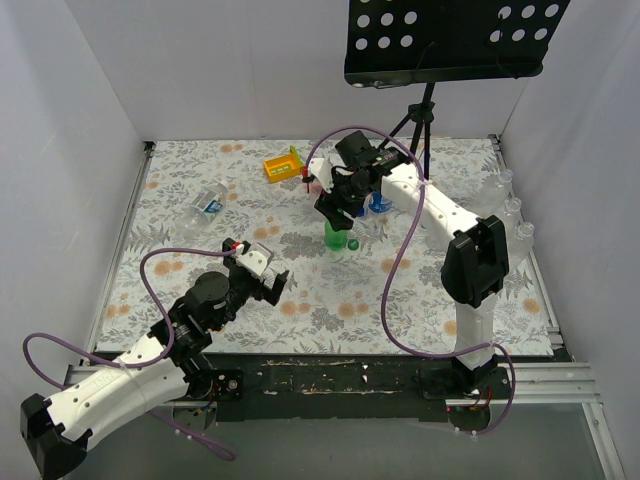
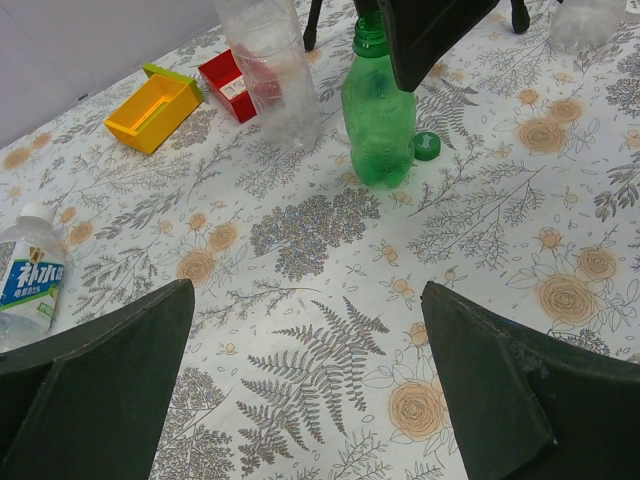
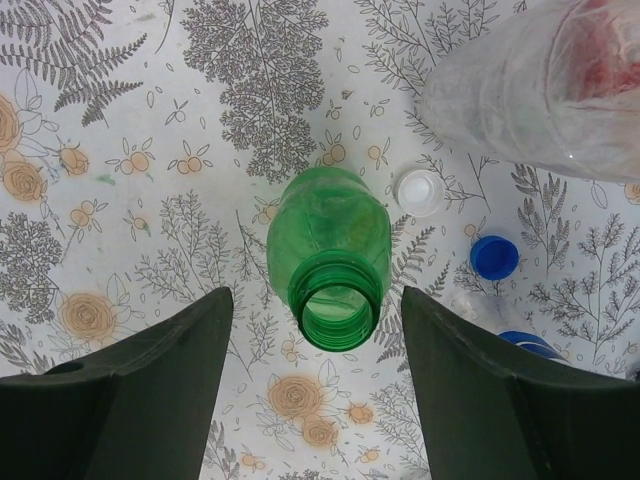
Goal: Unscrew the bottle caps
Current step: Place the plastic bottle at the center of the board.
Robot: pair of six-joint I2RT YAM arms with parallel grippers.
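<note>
A green bottle (image 1: pixel 334 240) stands upright mid-table with its neck bare and its mouth (image 3: pixel 338 300) open. Its green cap (image 1: pixel 352 243) lies on the cloth just right of its base, the same cap (image 2: pixel 427 146) showing in the left wrist view. My right gripper (image 1: pixel 335 208) hangs straight above the bottle. It is open, and a finger stands clear of the neck on each side (image 3: pixel 316 310). A white cap (image 3: pixel 420 192) and a blue cap (image 3: pixel 494 256) lie loose nearby. My left gripper (image 2: pixel 305 300) is open and empty, high over the cloth in front of the green bottle (image 2: pixel 378 120).
A clear bottle (image 2: pixel 270 70) stands left of the green one, with a red box (image 2: pixel 228 85) and a yellow box (image 2: pixel 155 108) behind it. A labelled bottle lies at the left. More clear bottles (image 1: pixel 510 210) line the right edge. A music stand (image 1: pixel 445 40) overhangs the back.
</note>
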